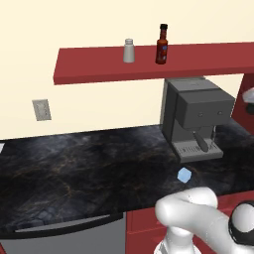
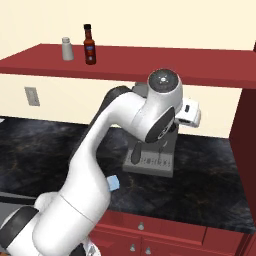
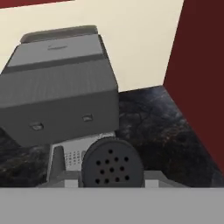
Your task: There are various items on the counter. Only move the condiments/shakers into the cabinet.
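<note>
The red sauce bottle (image 1: 161, 45) carries a label too small to read; it stands just right of the whitish-grey shaker (image 1: 129, 51) on the dark red cabinet (image 1: 99, 67). Above the black, gold-veined counter (image 1: 74, 168) and coffee machine (image 1: 196, 116), the gripper (image 3: 112, 177) clasps the black shaker (image 3: 112, 162).

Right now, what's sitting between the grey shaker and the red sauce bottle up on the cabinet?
Nothing: the cabinet top between grey shaker and sauce bottle is bare in both base views.

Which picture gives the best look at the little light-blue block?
The left base view: the light-blue block lies unobstructed on the counter before the coffee machine. In the right base view the arm hides a small part of it.
</note>
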{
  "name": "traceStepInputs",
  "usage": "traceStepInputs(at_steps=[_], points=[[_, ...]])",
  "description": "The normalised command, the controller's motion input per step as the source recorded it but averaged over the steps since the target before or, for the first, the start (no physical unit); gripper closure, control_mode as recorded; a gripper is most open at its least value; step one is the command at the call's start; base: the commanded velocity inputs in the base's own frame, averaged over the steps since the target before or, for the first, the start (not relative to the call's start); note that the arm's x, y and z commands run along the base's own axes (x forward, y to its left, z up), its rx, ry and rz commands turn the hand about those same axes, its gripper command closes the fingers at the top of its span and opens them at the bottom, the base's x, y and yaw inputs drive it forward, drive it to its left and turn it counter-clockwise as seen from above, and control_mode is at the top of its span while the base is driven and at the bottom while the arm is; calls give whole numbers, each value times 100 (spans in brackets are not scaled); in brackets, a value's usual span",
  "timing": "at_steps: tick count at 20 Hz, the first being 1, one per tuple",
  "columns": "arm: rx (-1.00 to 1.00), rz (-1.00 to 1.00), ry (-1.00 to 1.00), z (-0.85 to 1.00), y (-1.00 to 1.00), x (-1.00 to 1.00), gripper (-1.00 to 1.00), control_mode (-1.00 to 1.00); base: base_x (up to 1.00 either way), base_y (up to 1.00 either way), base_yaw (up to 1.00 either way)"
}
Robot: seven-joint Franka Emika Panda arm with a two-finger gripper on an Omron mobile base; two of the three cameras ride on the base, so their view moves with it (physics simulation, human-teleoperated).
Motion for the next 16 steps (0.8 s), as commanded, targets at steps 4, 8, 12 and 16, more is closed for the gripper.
traceStepInputs(at_steps=[4,8,12,16], points=[[0,12,-20,100,80,-2,100,-100,0,0,0],[-4,10,6,100,69,-16,100,-100,0,0,0],[-5,9,22,100,59,-18,100,-100,0,0,0],[-2,6,-1,27,22,0,100,-100,0,0,0]])
